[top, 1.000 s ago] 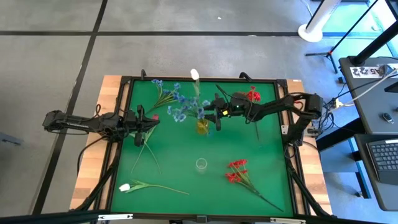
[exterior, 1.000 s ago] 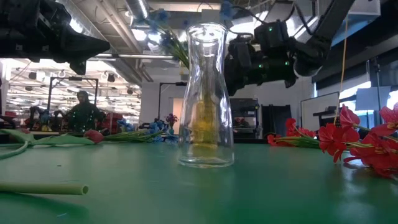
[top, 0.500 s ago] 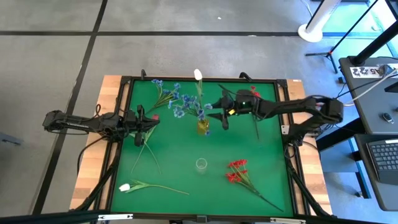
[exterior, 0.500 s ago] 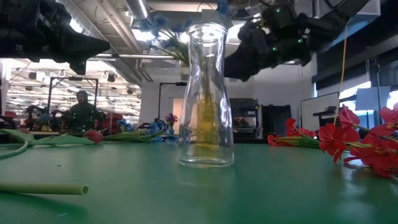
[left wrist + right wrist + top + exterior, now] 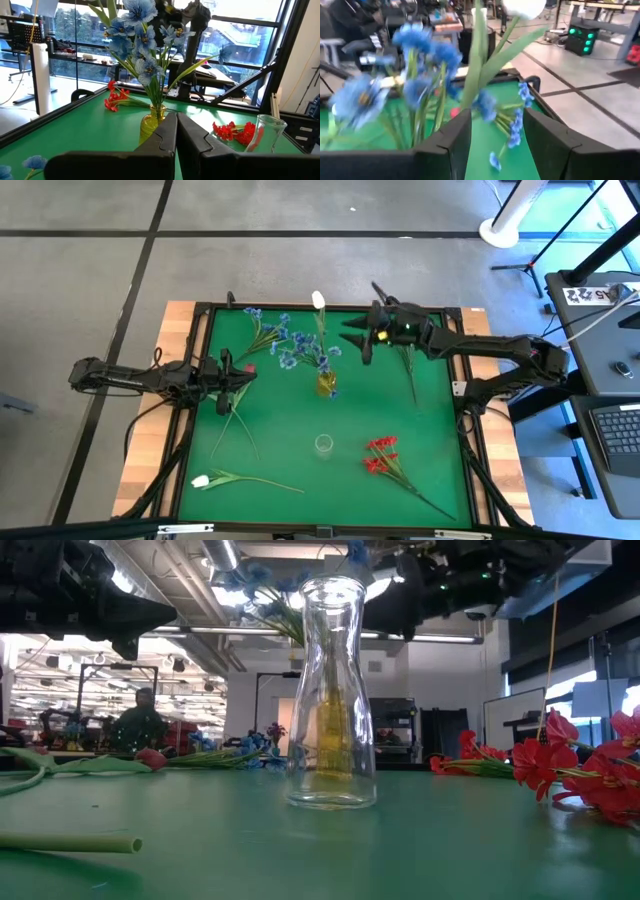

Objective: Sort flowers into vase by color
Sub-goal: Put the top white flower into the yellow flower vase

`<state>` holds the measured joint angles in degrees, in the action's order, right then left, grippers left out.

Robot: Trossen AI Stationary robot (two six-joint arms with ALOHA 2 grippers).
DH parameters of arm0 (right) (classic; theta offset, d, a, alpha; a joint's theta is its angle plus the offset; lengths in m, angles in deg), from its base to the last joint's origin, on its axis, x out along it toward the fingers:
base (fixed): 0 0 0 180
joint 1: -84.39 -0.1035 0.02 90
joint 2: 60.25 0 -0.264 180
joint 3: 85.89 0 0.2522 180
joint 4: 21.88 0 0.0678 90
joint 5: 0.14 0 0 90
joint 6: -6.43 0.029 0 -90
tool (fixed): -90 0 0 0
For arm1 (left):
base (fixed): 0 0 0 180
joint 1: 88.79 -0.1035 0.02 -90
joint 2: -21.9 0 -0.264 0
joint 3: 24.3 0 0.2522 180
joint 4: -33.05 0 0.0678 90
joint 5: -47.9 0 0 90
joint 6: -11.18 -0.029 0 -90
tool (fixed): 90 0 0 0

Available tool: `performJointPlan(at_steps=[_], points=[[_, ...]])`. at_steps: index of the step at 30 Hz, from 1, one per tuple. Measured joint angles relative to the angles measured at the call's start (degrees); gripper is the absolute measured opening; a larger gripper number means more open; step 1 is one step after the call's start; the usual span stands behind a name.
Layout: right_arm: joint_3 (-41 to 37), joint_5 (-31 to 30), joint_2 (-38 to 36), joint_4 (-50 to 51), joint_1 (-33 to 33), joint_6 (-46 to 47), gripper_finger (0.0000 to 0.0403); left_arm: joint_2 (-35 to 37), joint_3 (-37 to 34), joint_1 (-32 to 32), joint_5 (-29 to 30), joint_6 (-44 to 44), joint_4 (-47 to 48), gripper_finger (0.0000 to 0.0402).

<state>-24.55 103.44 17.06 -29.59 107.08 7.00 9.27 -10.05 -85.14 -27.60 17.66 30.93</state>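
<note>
The right gripper (image 5: 362, 340), jaws apart and empty beside the yellow vase (image 5: 326, 385), could bump its flowers (image 5: 300, 350) and tip it over.

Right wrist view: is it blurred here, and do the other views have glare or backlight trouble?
Right wrist view: the blue blossoms smear with motion blur, and the white bud is blown out. Low view: ceiling lights glare behind the clear vase, and the arms overhead are dark silhouettes. Left wrist view: bright windows backlight the yellow vase. High view: evenly lit.
</note>
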Motion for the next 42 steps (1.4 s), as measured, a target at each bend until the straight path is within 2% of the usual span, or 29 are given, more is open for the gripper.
performJointPlan(at_steps=[7,17,28,33,39,42], points=[[7.1,8.7,5.3,0.6,2.2,5.1,0.0179,0.0,0.0,0.0,0.0,0.0,0.0,0.0000],[13.6,11.1,12.2,2.4,2.1,5.4,0.0179,0.0,0.0,0.0,0.0,0.0,0.0,0.0000],[15.4,13.0,12.7,1.8,2.1,5.2,0.0174,0.0,0.0,0.0,0.0,0.0,0.0,0.0000],[15.4,13.0,12.7,2.1,2.1,5.0,0.0125,0.0,0.0,0.0,0.0,0.0,0.0,0.0000],[15.4,13.0,12.7,2.1,2.1,3.7,0.0015,0.0,0.0,0.0,0.0,0.0,0.0,0.0000],[15.4,13.1,12.3,2.8,2.1,3.4,0.0013,0.0,0.0,0.0,0.0,0.0,0.0,0.0000]])
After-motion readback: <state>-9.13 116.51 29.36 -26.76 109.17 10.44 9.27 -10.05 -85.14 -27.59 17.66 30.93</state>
